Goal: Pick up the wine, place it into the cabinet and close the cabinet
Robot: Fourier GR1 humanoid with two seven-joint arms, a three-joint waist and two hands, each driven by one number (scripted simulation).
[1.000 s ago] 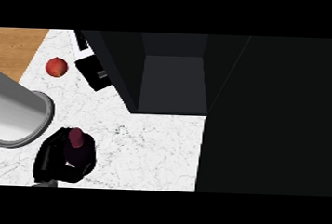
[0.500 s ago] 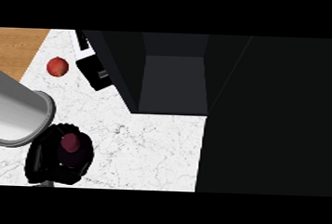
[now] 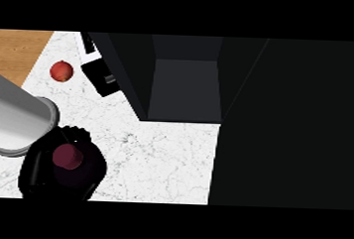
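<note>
My left hand (image 3: 42, 174) is curled round the wine (image 3: 67, 156) at the near left of the white marble bench (image 3: 164, 160), the bottle's dark red top showing from above between my black fingers. The cabinet (image 3: 185, 87) stands open at the far middle, its dark inside well apart from the bottle, and a small red fruit (image 3: 61, 71) lies on the bench at the far left.
</note>
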